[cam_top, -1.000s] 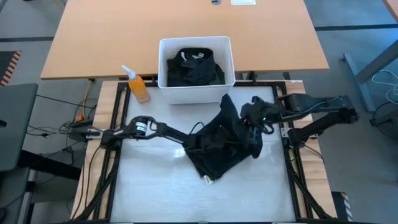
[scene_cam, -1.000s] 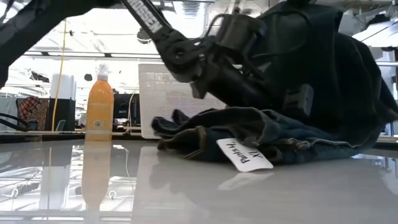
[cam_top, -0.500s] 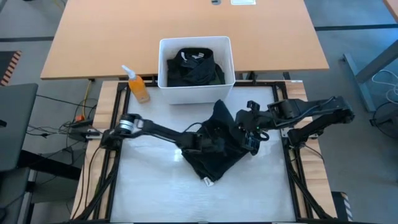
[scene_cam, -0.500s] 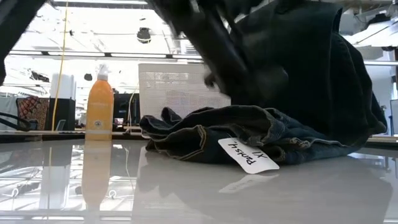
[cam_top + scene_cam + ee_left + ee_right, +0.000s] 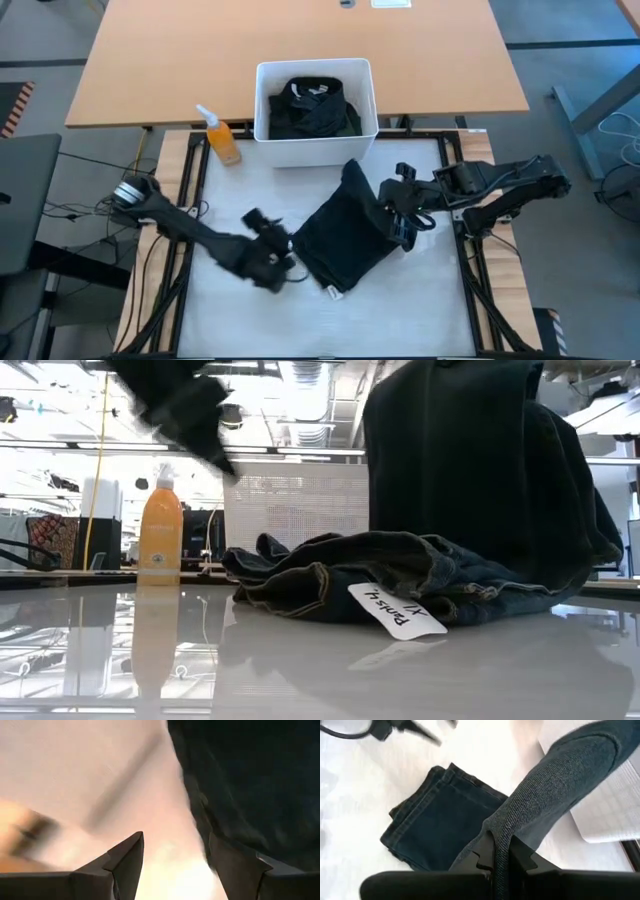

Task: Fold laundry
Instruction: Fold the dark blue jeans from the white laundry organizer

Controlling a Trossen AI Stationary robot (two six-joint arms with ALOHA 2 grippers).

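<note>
While the right gripper (image 5: 392, 217) pinches one edge of a dark garment (image 5: 345, 235) and holds it lifted, the high view shows the rest of that cloth lying on the white table (image 5: 240, 310), in front of the bin (image 5: 262, 138) that holds more dark laundry (image 5: 312, 108). An orange bottle (image 5: 221, 139) stands left of the bin. The left gripper (image 5: 272, 262) sits just left of the garment, apart from it. From the low view, the cloth rises in a tall dark fold on the right, its lower part bunched on the table, with a white tag (image 5: 397, 610) hanging off its near edge. Through the left wrist view, the fingers (image 5: 125, 860) stand spread with nothing between them, the cloth just beyond. Through the right wrist view, the fingers (image 5: 487, 851) are pressed together on a grey fold, with folded denim lying flat on the table below.
</note>
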